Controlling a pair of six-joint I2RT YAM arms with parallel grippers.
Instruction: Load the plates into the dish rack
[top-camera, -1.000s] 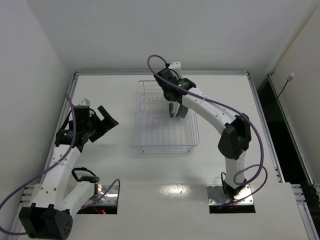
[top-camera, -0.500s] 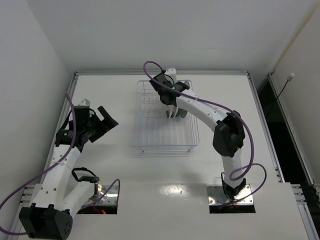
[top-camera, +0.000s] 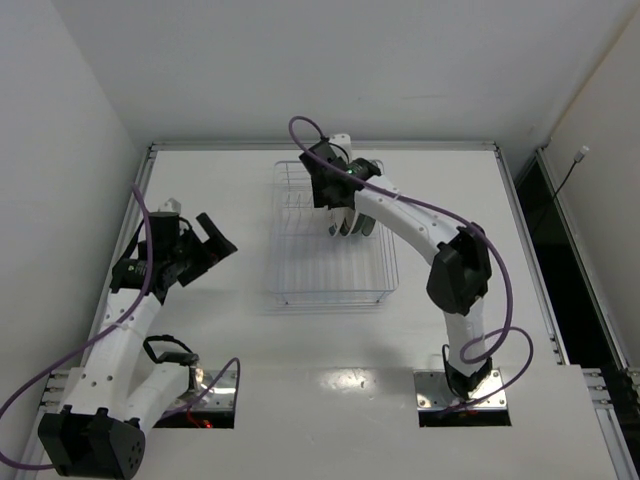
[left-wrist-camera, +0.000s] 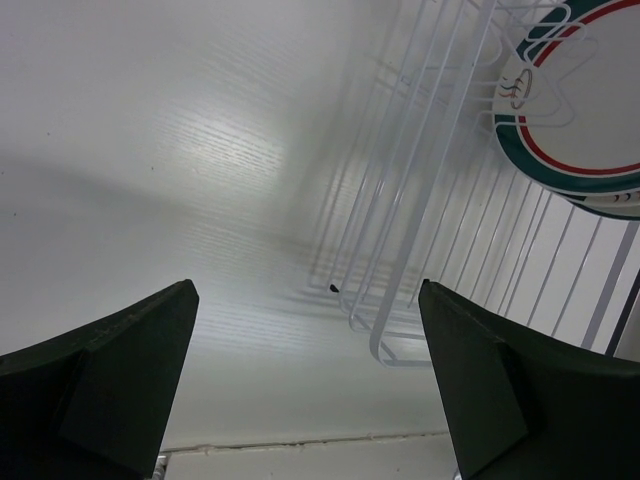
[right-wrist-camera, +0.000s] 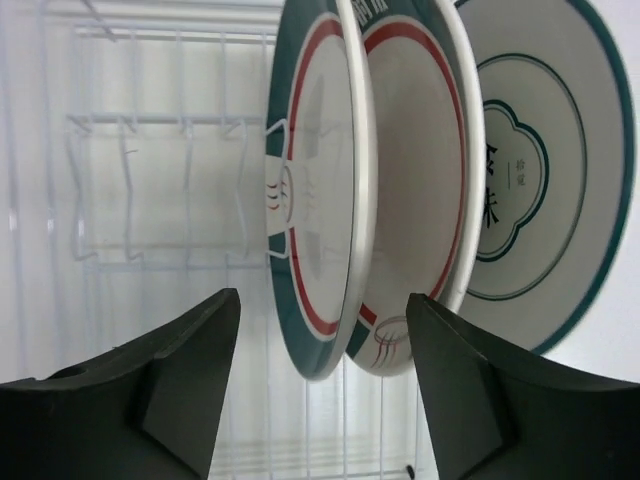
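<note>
Right tool (right-wrist-camera: 322, 300): fingers spread wide with the left plate's edge between them, hanging over the dish rack (top-camera: 300, 270), right up close to the plates.
Left plate (right-wrist-camera: 315, 200): standing on edge among the tines, with green and red rim bands.
Middle plate (right-wrist-camera: 415, 180): upright just beside it, with the same banding.
Right plate (right-wrist-camera: 540, 170): upright as well, white with thin teal lines.
Left tool (left-wrist-camera: 307, 285): wide and empty, above the table (top-camera: 300, 340), well off to the rack's left.

White plates (right-wrist-camera: 410, 180), green-and-red rim bands; clear rack (top-camera: 330, 275)
</note>
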